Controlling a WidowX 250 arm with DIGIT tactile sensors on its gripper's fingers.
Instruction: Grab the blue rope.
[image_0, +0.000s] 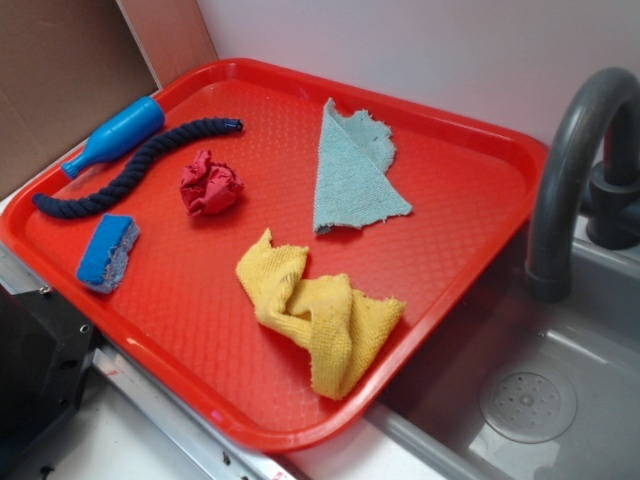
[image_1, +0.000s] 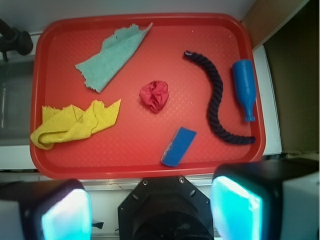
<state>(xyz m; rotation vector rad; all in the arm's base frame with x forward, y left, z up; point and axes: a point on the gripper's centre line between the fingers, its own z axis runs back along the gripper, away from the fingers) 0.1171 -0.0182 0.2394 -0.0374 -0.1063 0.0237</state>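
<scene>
gripper (image_1: 150, 210) wide open, holding nothing, high above the tray (image_1: 145, 167). rope (image_1: 216, 100) lies at right of wrist view, just beside the bottle (image_1: 244, 87); a sloppy descent risks pinching the bottle.

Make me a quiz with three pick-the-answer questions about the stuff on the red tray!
1. Where is the blue rope?
A. beside the blue bottle
B. under the yellow cloth
C. in the sink

2. How many cloths lie on the red tray?
A. one
B. two
C. four

3. How is the pincer?
A. shut on the rope
B. shut on the blue sponge
C. open, holding nothing

Answers: 1 A, the rope curves along the bottle. 2 B, one yellow and one pale teal cloth. 3 C, its pads stand wide apart, short of the tray.
</scene>
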